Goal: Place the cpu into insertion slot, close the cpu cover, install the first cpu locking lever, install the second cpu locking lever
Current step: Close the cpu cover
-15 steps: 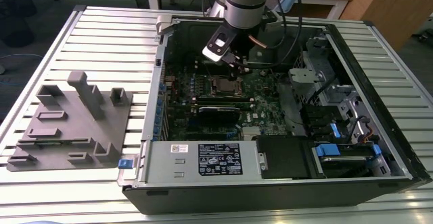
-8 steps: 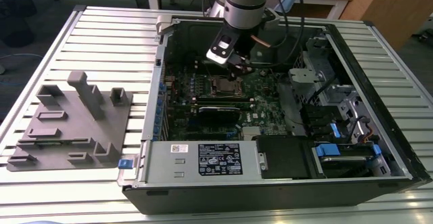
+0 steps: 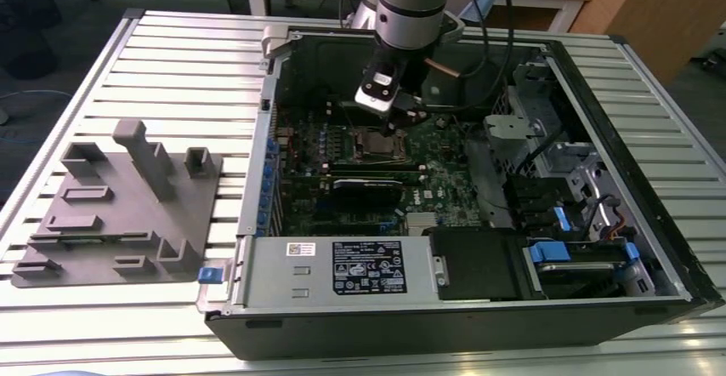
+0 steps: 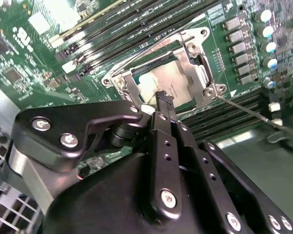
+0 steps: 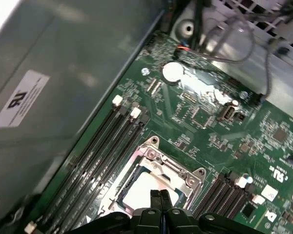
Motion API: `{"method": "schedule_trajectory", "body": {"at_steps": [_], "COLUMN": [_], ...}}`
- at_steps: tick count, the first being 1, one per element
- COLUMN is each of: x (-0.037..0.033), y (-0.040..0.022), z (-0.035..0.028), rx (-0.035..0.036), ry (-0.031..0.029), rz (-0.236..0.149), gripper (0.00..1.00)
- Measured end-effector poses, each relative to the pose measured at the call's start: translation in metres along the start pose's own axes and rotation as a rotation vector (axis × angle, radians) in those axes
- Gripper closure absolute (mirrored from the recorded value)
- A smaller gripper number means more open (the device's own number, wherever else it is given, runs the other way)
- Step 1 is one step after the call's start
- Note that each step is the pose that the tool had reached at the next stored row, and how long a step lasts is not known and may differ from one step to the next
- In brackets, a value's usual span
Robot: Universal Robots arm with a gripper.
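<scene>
Socket area of the green circuit board (image 3: 443, 159) inside an open computer case (image 3: 669, 248), with the arm reaching down into the case in the exterior view. The cpu (image 4: 173, 80) lies seated in the insertion slot (image 4: 151, 63), its grey metal top showing through the opening of the cpu cover (image 4: 185, 41), which lies down flat around it; the first two steps thus read as done. The locking levers appear not yet latched: one wire lever (image 4: 256, 114) runs out from a corner of the socket and away across the board, and a second wire lever (image 4: 158, 43) lies along the far edge of the frame beside the long memory slots (image 4: 132, 22), though whether either is hooked cannot be settled from these views. The gripper (image 4: 164, 100) hangs directly over the socket; its fingers (image 5: 156, 200) are pressed together with nothing between them, the tips just above or touching the near edge of the chip. The case rests on a slatted metal tabletop (image 3: 170, 61), with a grey moulded fixture (image 3: 114, 197) well apart from it toward the exterior view's left. Wooden furniture (image 3: 635, 2) stands beyond the tabletop, and cables (image 3: 499, 19) trail from the arm into the case.
</scene>
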State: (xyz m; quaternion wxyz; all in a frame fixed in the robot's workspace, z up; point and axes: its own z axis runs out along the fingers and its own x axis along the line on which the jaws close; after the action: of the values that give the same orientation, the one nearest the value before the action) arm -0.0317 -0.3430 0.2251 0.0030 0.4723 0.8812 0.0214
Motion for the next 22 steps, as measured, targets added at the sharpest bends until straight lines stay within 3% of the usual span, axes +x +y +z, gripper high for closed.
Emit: {"method": "schedule_trajectory", "body": {"at_steps": [16, 22], "x": [0.0, 0.0], "y": [0.0, -0.0001], "z": [0.0, 0.0004], "rx": [0.0001, 0.0012], "ry": [0.0005, 0.0035], "rz": [-0.009, -0.085], "gripper": [0.89, 0.89]}}
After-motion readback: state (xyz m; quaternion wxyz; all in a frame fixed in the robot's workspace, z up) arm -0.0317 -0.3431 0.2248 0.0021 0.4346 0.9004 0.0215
